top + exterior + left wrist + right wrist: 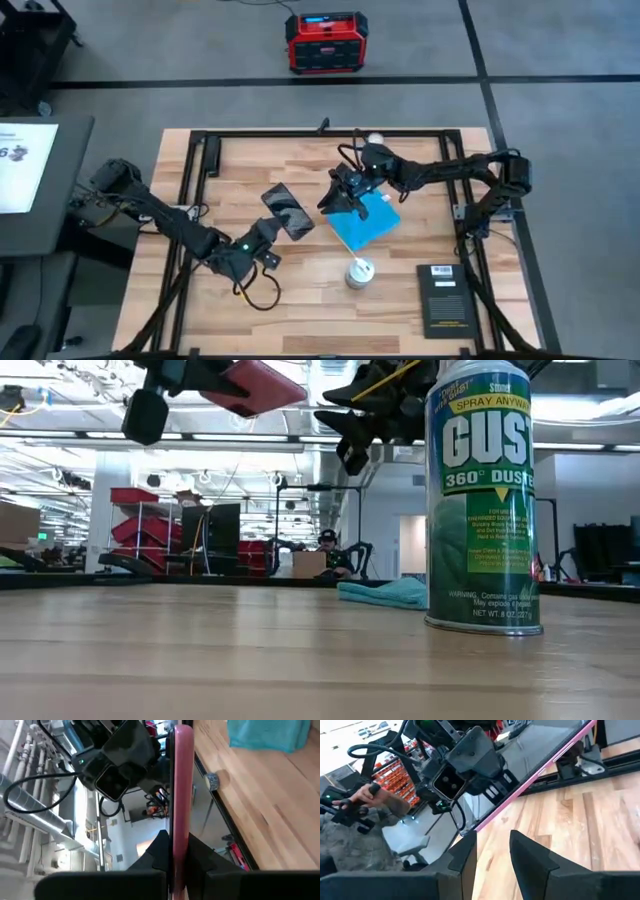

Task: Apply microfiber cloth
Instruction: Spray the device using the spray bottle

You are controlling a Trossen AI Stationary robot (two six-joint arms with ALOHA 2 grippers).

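The microfiber cloth [365,222] is bright blue and lies flat on the wooden table right of centre; the low view shows it as a low heap [385,592]. My right gripper [336,198] hovers open above the cloth's far left corner, with nothing between its fingers [492,852]. The phone [288,210], black screen up and pink back [255,382] down, hangs in the air left of the cloth. My left gripper [270,230] is shut on it. My left gripper pinches the phone's long side between its two fingers, one on the screen face and one on the pink back. The fingers come from the table's near left and point across the phone. The phone is lifted clear of the table and tilted, its free end toward the far left.
A green spray can [358,272] stands upright near the front, just before the cloth. A black booklet [443,298] with a white label lies at the near right. A black frame [300,134] runs around the table. A person [355,820] with controllers sits beyond the table.
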